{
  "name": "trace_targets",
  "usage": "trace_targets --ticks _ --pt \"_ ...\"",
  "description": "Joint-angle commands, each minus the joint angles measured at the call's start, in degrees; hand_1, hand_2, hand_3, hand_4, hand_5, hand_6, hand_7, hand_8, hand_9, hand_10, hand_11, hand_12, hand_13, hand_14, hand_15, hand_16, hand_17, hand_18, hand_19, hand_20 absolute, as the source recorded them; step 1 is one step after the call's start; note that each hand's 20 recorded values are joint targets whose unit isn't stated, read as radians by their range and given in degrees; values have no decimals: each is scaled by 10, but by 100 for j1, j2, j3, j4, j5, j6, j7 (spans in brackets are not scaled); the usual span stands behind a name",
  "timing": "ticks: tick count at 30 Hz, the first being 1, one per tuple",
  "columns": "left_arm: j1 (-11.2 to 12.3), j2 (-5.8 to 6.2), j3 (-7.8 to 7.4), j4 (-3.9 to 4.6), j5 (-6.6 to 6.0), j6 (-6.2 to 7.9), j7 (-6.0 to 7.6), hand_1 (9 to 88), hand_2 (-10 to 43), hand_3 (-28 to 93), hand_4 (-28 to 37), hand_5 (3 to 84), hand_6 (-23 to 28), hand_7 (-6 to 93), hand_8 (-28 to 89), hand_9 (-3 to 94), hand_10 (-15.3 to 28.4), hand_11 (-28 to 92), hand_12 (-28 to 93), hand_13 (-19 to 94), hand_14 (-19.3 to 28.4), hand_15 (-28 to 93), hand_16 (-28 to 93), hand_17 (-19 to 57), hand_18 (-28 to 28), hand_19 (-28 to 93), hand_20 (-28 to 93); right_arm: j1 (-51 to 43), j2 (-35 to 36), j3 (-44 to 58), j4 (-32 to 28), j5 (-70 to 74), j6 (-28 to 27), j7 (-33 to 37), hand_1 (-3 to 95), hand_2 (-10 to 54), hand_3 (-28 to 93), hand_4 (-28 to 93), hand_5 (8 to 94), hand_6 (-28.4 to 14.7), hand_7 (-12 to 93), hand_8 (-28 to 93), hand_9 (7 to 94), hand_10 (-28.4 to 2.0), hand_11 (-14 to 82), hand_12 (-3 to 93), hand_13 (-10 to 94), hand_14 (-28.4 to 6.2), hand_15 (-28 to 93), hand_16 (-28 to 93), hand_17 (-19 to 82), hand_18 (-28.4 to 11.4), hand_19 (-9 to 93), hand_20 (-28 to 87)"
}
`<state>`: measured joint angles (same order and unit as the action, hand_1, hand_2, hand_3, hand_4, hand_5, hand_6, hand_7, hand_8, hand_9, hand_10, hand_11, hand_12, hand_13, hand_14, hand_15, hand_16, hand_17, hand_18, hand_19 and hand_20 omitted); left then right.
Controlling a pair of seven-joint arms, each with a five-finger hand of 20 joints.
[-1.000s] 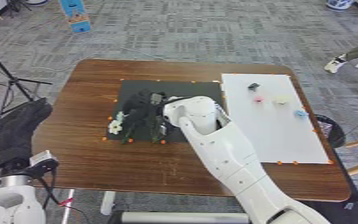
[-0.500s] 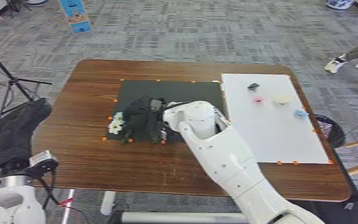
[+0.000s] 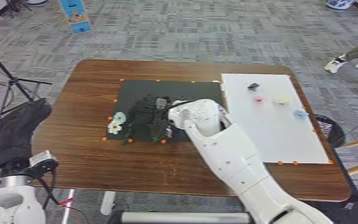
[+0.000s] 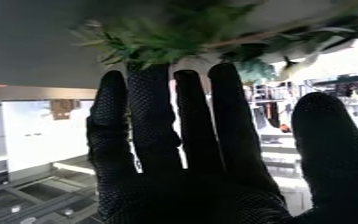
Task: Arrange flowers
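Note:
The right hand (image 3: pixel 145 112) is low over the black mat (image 3: pixel 189 88), at the stems of white flowers (image 3: pixel 116 124) that lie near the mat's left edge. In the right wrist view the right hand (image 4: pixel 184 135) has straight fingers, with the thumb apart; green foliage (image 4: pixel 158 37) and stems lie beyond the fingertips, and nothing is gripped. Out past the table's left edge, the left hand (image 3: pixel 17 130) hangs with its fingers partly curled.
On the white board (image 3: pixel 273 135) at the right are a pink flower (image 3: pixel 258 99), a pale yellow one (image 3: pixel 281 100), a blue one (image 3: pixel 301 114) and a small dark object (image 3: pixel 254 86). Orange markers dot the edges of mat and board.
The right hand moved only slightly over the mat. More of the white flowers shows than a second ago. The left hand kept still.

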<state>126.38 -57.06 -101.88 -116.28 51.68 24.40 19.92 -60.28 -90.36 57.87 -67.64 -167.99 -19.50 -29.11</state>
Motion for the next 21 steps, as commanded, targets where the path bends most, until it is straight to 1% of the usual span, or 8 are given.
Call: trace_targets --ticks 1,5,9,13,16,20,21 --pt "1 -68 -37 -39 39 -72 -38 277 194 745 -280 518 15 179 -95 523 126 203 108 420 146 182 -12 57 126 123 188 248 156 -184 -169 12 60 193 218 199 624 -185 445 -26 209 -117 439 -121 71 154 457 -195 646 316 161 -225 600 553" --pt "0 -75 -40 -39 46 -78 -42 277 194 744 -280 517 15 178 -95 524 126 203 108 419 146 181 -12 57 126 124 188 263 143 -328 -307 382 67 378 217 198 626 -185 441 -26 209 -116 439 -122 72 154 458 -195 644 315 161 -225 601 555" --pt "7 -47 -28 -39 19 -57 -25 277 194 744 -280 517 15 179 -94 523 126 203 108 419 147 182 -12 57 125 123 188 283 143 -468 -439 779 -29 473 217 197 626 -185 435 -29 203 -115 440 -120 71 153 461 -196 644 312 162 -226 602 555" --pt "3 -64 -35 -39 35 -69 -35 278 195 743 -281 517 15 180 -95 523 126 203 108 419 146 181 -12 58 125 123 188 227 91 -521 -546 1085 -97 554 219 197 623 -186 433 -32 199 -113 442 -119 72 152 464 -196 644 310 163 -226 604 556" --pt "-8 -105 -52 -39 73 -100 -61 278 195 743 -282 518 15 181 -95 523 126 203 108 419 146 181 -12 58 125 123 189 173 7 -493 -542 1019 -94 470 221 198 620 -185 434 -34 198 -112 442 -117 72 151 465 -197 643 309 163 -227 605 557" --pt "-2 -80 -41 -39 49 -81 -45 277 197 743 -282 520 15 182 -95 525 127 206 109 419 146 183 -11 59 125 126 190 73 -95 -422 -501 890 -120 435 225 199 615 -183 434 -35 196 -111 443 -117 72 151 467 -196 643 309 166 -227 606 556" --pt "-5 -91 -46 -39 60 -90 -52 278 198 743 -282 520 15 183 -95 524 127 206 109 419 146 184 -11 59 125 127 190 44 -135 -388 -485 846 -137 429 225 199 615 -183 434 -36 196 -111 443 -117 72 151 468 -196 643 309 166 -228 608 557"
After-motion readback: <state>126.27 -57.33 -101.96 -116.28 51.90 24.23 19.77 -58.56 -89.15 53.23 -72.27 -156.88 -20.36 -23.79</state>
